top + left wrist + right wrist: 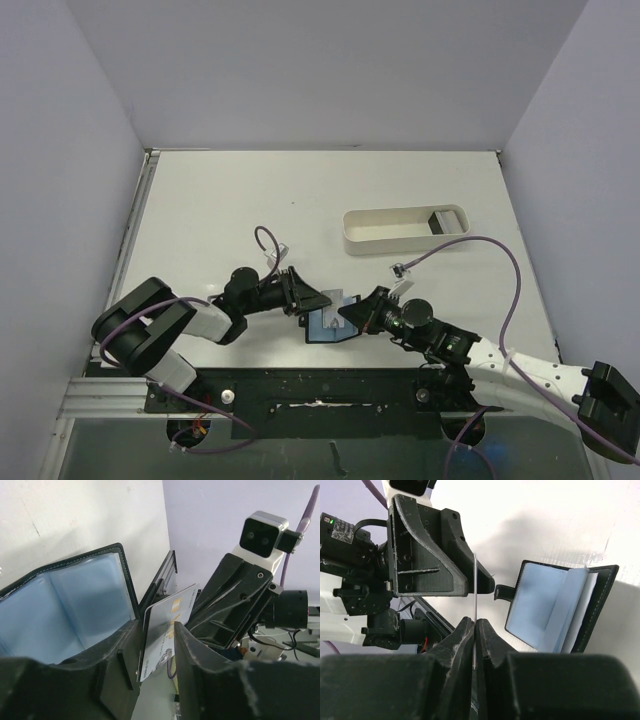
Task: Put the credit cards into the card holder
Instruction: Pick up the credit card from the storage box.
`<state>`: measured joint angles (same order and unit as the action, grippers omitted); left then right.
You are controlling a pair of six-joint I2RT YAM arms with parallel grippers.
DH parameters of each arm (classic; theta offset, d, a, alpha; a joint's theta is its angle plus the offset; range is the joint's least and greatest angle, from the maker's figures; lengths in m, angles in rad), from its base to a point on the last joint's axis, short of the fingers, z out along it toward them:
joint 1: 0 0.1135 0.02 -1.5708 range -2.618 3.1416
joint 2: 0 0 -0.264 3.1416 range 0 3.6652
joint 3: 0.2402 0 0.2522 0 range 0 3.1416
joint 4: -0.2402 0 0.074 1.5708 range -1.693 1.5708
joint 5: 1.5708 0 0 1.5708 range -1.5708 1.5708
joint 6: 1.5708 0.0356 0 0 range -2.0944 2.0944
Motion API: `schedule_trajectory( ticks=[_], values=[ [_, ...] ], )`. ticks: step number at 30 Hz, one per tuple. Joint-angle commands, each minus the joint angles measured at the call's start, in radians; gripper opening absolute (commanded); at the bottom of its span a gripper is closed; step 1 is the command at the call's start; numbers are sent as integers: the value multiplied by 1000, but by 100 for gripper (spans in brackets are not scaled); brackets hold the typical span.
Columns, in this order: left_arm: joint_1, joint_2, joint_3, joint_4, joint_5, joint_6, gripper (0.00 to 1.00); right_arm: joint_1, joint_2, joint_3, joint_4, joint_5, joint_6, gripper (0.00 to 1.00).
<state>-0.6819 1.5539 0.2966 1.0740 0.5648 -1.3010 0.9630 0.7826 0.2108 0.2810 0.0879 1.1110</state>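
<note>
The card holder [322, 330] lies open on the table between the two arms, its bluish pockets [60, 610] facing up and its snap tab [504, 593] sticking out. One credit card [170, 617], pale grey with gold print, is held in the air above the holder. My right gripper [475, 622] is shut on this card, which shows edge-on [475, 585] in the right wrist view. My left gripper [156, 630] straddles the card's other end with its jaws apart. The card rests near the left finger [120, 655], and a gap shows to the other finger.
A long white oval tray [380, 232] stands at the back right with a small dark object [440, 222] at its right end. The arms' mounting rail [300, 395] runs along the near edge. Purple cables [500, 260] loop over the table's right side.
</note>
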Motion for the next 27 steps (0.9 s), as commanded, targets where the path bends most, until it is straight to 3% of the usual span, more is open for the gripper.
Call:
schedule_trajectory(
  ticks=[1, 6, 9, 13, 16, 23, 27],
  values=[
    [-5, -4, -14, 144, 25, -31, 25, -2, 11, 0, 72, -3, 18, 1],
    [-5, -35, -24, 133, 17, -34, 5, -2, 14, 30, -10, 13, 5, 20],
    [-5, -54, -26, 102, 12, -21, 4, -1, 17, 41, -24, 14, -4, 29],
    [-6, -70, -31, 90, 10, -15, 4, -1, 46, 54, -23, 1, -11, 32],
    [-5, -72, -28, 94, 16, -15, 5, -1, 67, 61, -9, -14, -14, 28],
    [-1, -120, -53, 92, 17, -26, 14, -2, 43, 42, 14, -20, -19, 6],
    [1, -146, -63, 64, 8, -17, 15, -4, 15, 25, 11, -17, -19, 4]
  ],
)
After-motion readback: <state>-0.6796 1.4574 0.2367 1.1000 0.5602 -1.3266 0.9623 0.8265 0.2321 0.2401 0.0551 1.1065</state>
